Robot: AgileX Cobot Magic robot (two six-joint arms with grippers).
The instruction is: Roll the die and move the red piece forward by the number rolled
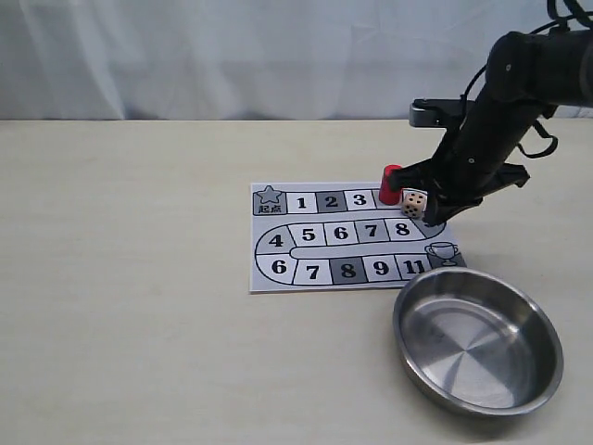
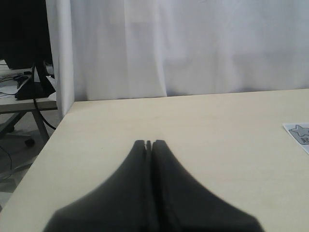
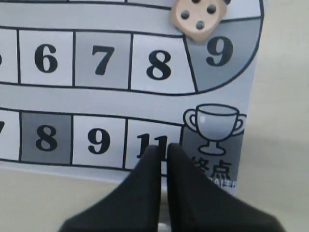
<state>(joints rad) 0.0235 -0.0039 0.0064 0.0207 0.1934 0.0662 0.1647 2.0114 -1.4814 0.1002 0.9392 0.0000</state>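
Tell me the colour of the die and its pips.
Pale beige with black pips; the die shows best in the right wrist view.

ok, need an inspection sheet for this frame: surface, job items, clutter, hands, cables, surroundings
Surface: pale beige tabletop, no spills seen.
Job's things: beige cube die with black pips lies on the printed paper number board, close beside the upright red cylinder piece at the top row's right end.
Clutter: round stainless steel bowl, empty, at the board's near right corner.
Hands: left hand shut, empty, over bare table; right hand shut, empty, over the 11 and trophy squares.
Cables: black loops by the right arm; none seen on the table.
Surroundings: white curtain behind; another desk beyond the table edge in the left wrist view.
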